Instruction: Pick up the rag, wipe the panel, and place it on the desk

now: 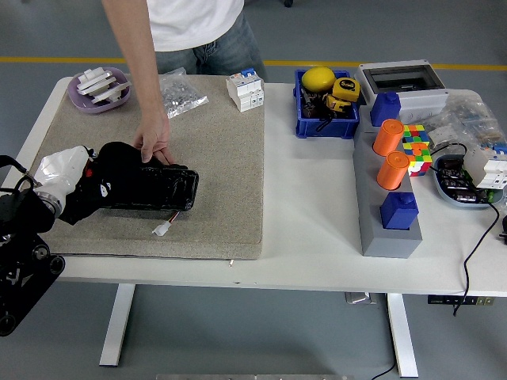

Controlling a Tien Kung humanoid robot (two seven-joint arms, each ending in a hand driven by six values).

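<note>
Fingers: left hand (107, 184) in black glove, curled down over a black rag (119, 162) pressed on the panel's left end; single fingers can't be told apart, dark on dark.
Table: white table (309, 229), near edge along the bottom.
Mat: beige mat (214, 166) covers the table's left half, reaching the near edge.
Person: stands at the far edge; one hand (153, 141) down on the mat, fingertips touching the panel's far edge.
Left arm: comes in from the lower left corner, white wrap (59, 170) at the wrist.
Grey block: long grey block (379, 229) right of centre, carrying 2 orange cylinders (388, 136) and 2 blue boxes (398, 210).
Panel: black panel (150, 188) lies flat on the mat's left part, long side roughly along the near edge; white connector (160, 229) on short wires just beside its near side.
Grey box: open grey enclosure (400, 79) at the far edge, right.
Blue bin: blue bin (303, 119) at the far edge, centre, w/ yellow ball (318, 77) and yellow tape measure (344, 87).
Purple dish: purple dish (99, 89) w/ white parts, far left corner of the mat.
Bag: clear bag (181, 91) of small parts, beside the dish.
Breaker: white breaker (244, 89) at the mat's far right corner.
Cube: colour cube (415, 146) just right of the cylinders.
</note>
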